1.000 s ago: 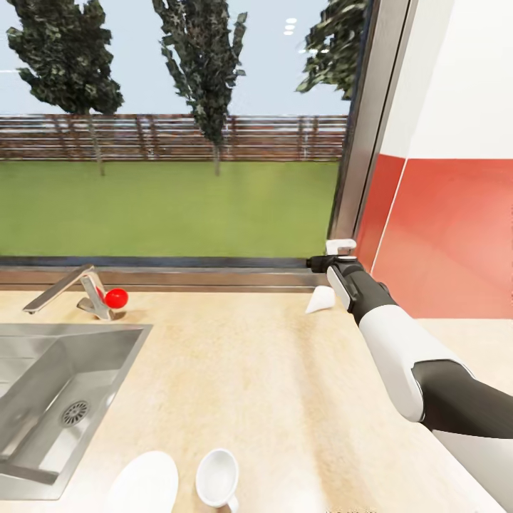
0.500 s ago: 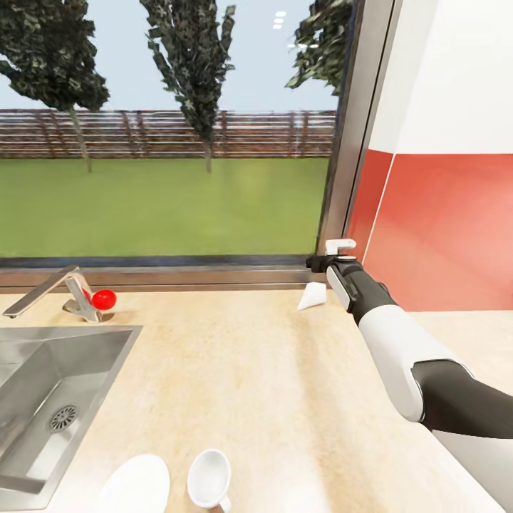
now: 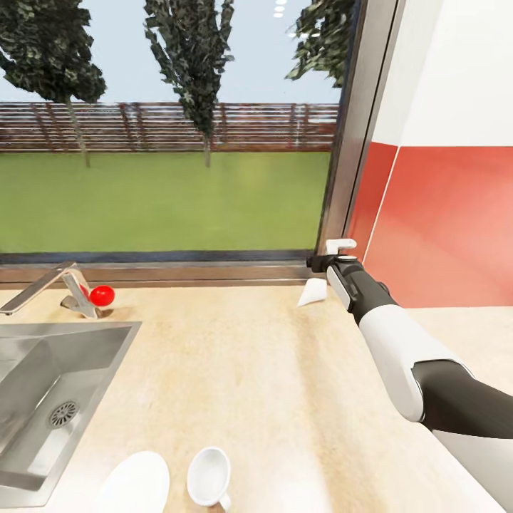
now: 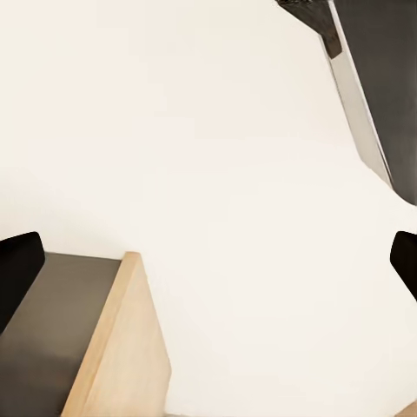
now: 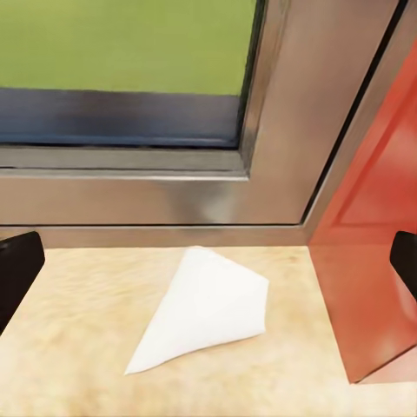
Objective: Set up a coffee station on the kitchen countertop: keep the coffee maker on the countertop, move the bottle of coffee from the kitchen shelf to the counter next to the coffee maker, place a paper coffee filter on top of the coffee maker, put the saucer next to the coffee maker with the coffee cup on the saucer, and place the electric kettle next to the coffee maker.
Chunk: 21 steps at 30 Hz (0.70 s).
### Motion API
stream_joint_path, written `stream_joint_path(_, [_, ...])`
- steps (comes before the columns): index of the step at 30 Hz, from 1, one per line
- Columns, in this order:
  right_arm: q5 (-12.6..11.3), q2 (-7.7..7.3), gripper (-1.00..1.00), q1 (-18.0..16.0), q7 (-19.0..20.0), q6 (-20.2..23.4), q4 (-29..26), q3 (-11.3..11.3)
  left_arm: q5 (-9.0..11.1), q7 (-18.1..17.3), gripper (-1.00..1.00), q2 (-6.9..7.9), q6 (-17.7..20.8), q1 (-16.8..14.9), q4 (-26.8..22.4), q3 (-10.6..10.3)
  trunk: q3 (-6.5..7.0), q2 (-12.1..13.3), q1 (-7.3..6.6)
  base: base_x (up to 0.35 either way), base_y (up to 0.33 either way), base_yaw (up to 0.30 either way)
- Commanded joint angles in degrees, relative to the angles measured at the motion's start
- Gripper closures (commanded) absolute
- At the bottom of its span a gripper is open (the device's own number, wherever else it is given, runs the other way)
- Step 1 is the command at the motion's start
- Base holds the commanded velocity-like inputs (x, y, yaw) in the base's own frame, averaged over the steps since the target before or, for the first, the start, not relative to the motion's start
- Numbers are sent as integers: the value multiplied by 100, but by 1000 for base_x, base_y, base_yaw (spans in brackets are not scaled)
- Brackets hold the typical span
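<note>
my right gripper (image 5: pixel 208 261) is wide apart near the paper filter (image 5: pixel 204 306) at the far window corner, so i should lower slowly and pinch its raised edge.

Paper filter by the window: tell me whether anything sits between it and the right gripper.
Nothing visible does. The paper filter lies flat on bare countertop at the window frame, and the open right gripper hovers just beside it with clear space between.

The saucer (image 3: pixel 135 483) and coffee cup (image 3: pixel 209 478) are cut off by the head view's bottom edge. The sink (image 3: pixel 107 342) and the faucet (image 3: pixel 43 285) run off its left edge. The right gripper (image 3: pixel 320 262) hides part of the paper filter (image 3: pixel 311 293).
</note>
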Motion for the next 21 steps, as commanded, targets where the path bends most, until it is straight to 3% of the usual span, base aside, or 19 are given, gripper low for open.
stream_joint_path(1, [0,-3,-100,-4,-31,37,-6,29,5,10,-100,3,3,-5,-9,5,-19,-11,3,0,0,0])
stream_joint_path(14, [5,4,-100,-3,-33,37,1,30,25,7,-100,-24,-320,-55,-518,10,-139,-11,3,0,0,0])
stream_joint_path(18, [5,10,-100,-4,-39,37,13,41,32,10,-100,-25,-839,-72,-833,11,-175,-11,3,0,0,0])
stream_joint_path(21, [8,13,-100,-1,-41,37,23,42,35,7,-100,-24,-1020,-75,-880,11,-203,-11,3,0,0,0])
